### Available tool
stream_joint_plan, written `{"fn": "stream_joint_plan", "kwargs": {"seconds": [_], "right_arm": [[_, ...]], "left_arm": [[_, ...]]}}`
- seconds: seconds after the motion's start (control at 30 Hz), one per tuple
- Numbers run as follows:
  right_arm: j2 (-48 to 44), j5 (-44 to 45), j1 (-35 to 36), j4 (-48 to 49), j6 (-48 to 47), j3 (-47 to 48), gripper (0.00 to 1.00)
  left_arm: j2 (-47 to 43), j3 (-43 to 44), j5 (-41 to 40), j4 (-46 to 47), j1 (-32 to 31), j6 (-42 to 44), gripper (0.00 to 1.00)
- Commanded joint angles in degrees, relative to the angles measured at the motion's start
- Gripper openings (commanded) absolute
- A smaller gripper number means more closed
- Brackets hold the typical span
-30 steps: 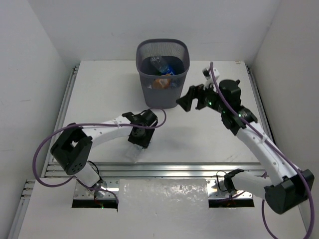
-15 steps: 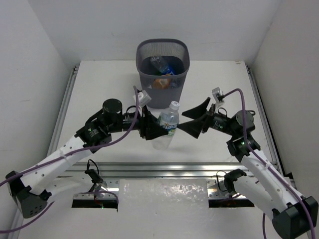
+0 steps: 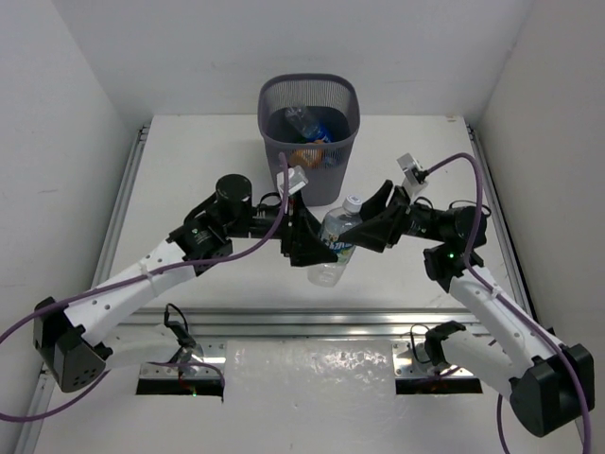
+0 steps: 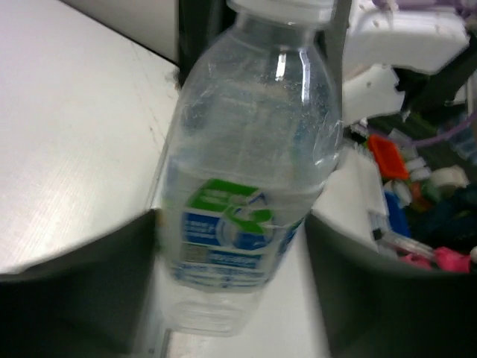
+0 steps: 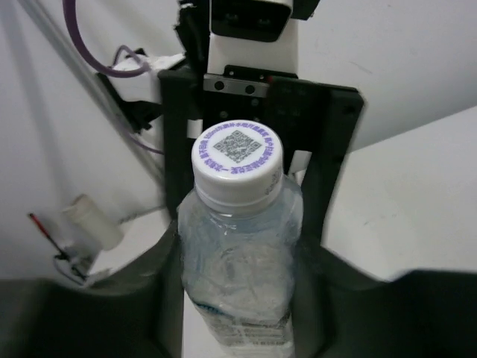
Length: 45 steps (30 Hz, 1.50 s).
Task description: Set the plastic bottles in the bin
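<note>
Fingers from both sides, one catch! Over the white tabletop [image 3: 189, 161], just near of the dark grey mesh bin [image 3: 284, 175] with crushed bottles [image 3: 304, 123] inside, the left gripper [image 3: 306, 248] clamps the labelled body of a clear white-capped plastic bottle [image 3: 337, 244]; the right gripper [image 3: 365, 232] pinches narrow just below its cap, bottle tilted.

Both arms stretched in toward middle, wrists facing each other. Left arm [image 3: 142, 284] angles in low, left gripper [image 3: 317, 248] clamped on bottle [image 3: 338, 241]. Right arm [image 3: 492, 303] bent at elbow, right gripper [image 3: 369, 230] pinching same bottle nearer cap.
</note>
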Motion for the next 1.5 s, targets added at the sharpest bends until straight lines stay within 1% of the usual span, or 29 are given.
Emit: {"fn": "stream_joint_plan", "kwargs": {"seconds": [0.0, 0.03, 0.07, 0.1, 0.13, 0.17, 0.2, 0.23, 0.27, 0.3, 0.33, 0.4, 0.53, 0.6, 0.63, 0.67, 0.73, 0.8, 0.97, 1.03, 1.07, 1.13, 1.17, 1.23, 1.27, 1.3, 1.37, 1.4, 1.47], "right_arm": [[-1.6, 0.3, 0.6, -5.1, -5.7, 5.7, 0.00], [-2.6, 5.3, 0.6, -10.5, -13.7, 7.1, 0.00], [-2.7, 7.7, 0.6, -20.5, -17.6, 8.7, 0.00], [-2.5, 10.6, 0.6, -25.9, -21.2, 13.1, 0.00], [-2.2, 14.6, 0.6, -30.9, -28.1, 15.8, 0.00], [-0.6, 22.5, 0.6, -38.6, -30.6, 18.5, 0.00], [0.5, 27.4, 0.6, -42.4, -34.9, 24.6, 0.00], [3.6, 34.3, 0.6, -47.0, -36.4, 27.7, 0.00], [5.3, 37.3, 0.6, -48.6, -38.5, 33.6, 0.00], [9.1, 39.5, 0.6, -50.9, -40.5, 36.4, 0.00], [11.2, 42.8, 0.4, -51.6, -41.5, 42.1, 0.00], [15.6, 45.7, 0.4, -52.6, -43.9, 47.6, 0.00], [28.9, 49.0, 0.1, -57.3, -48.2, 64.5, 0.01], [38.5, 47.6, 0.0, -60.6, -49.4, 71.6, 0.11], [41.9, 47.3, -0.1, -65.3, -49.9, 79.5, 0.16], [47.9, 46.2, -0.1, -67.6, -50.5, 83.4, 0.21], [52.2, 46.4, -0.1, -73.2, -50.4, 91.5, 0.64], [54.3, 46.4, -0.1, -74.3, -50.0, 93.4, 0.98], [50.8, 48.8, -0.1, -75.0, -49.9, 93.7, 0.99], [47.3, 52.7, -0.1, -78.6, -49.9, 92.9, 0.99], [45.5, 54.4, -0.1, -80.3, -49.7, 91.6, 0.99], [37.0, 58.8, -0.2, -84.3, -49.3, 81.9, 0.99], [28.8, 61.2, -0.1, -84.5, -49.2, 70.7, 0.99], [19.9, 63.3, -0.1, -82.0, -49.2, 58.5, 0.99], [15.4, 65.1, -0.1, -81.0, -49.3, 46.8, 0.99], [6.3, 68.1, -0.1, -80.2, -48.6, 41.4, 0.99], [-2.1, 69.4, -0.1, -79.5, -47.7, 28.9, 0.99], [-9.6, 70.0, -0.1, -80.0, -46.5, 25.6, 0.99], [-15.2, 70.8, -0.1, -83.7, -43.9, 19.7, 0.99]], "left_arm": [[-0.8, 5.4, -10.3, -5.3, -0.3, 1.9, 0.96], [-1.5, 6.8, -14.1, -7.5, -0.3, 2.2, 1.00], [-3.3, 7.6, -24.6, -12.5, -0.3, 2.3, 1.00], [-4.3, 8.3, -29.9, -15.4, -0.3, 2.7, 1.00], [-5.2, 10.1, -41.1, -18.3, -0.3, 2.3, 1.00], [-7.5, 10.7, -46.6, -24.3, -0.3, 1.5, 1.00], [-8.8, 11.2, -52.3, -27.3, -0.3, 0.8, 1.00], [-11.9, 11.3, -63.6, -32.3, -0.3, 0.0, 1.00], [-13.5, 10.7, -68.7, -34.1, -0.3, -1.8, 1.00], [-17.1, 8.3, -76.9, -35.3, -0.3, -1.9, 1.00], [-18.9, 6.6, -80.1, -35.6, -0.3, -1.5, 1.00], [-21.3, 2.6, -84.5, -35.9, -0.2, -0.8, 1.00], [-23.0, -2.8, -85.7, -34.8, -0.2, -0.1, 1.00], [-22.1, -3.7, -85.3, -34.5, -0.1, -0.3, 1.00], [-21.7, -3.8, -85.1, -34.6, -0.1, -0.1, 1.00], [-21.4, -3.6, -85.0, -34.6, -0.1, -0.2, 1.00], [-21.0, -3.8, -85.7, -34.7, 0.0, -0.3, 1.00], [-20.7, -3.3, -86.5, -34.7, 0.2, -0.2, 1.00], [-18.0, 1.9, -86.9, -34.6, 3.5, -0.4, 1.00], [-15.5, 3.7, -83.8, -33.9, 8.6, 0.3, 1.00], [-14.7, 5.3, -80.7, -33.6, 12.8, 0.5, 1.00], [-12.3, 7.2, -78.6, -32.7, 17.2, 1.0, 1.00], [-10.8, 7.9, -78.2, -32.5, 18.4, 1.1, 1.00], [-9.5, 9.3, -77.4, -32.6, 21.9, 1.1, 1.00], [-9.5, 9.4, -77.5, -32.6, 22.9, 1.0, 1.00], [-9.9, 9.1, -78.4, -32.6, 24.4, 0.7, 1.00], [-10.8, 7.8, -80.2, -32.2, 25.2, 0.3, 1.00], [-12.0, 6.4, -81.7, -32.0, 25.6, 0.0, 1.00], [-13.0, 5.3, -82.4, -32.2, 25.8, -0.4, 1.00]]}}
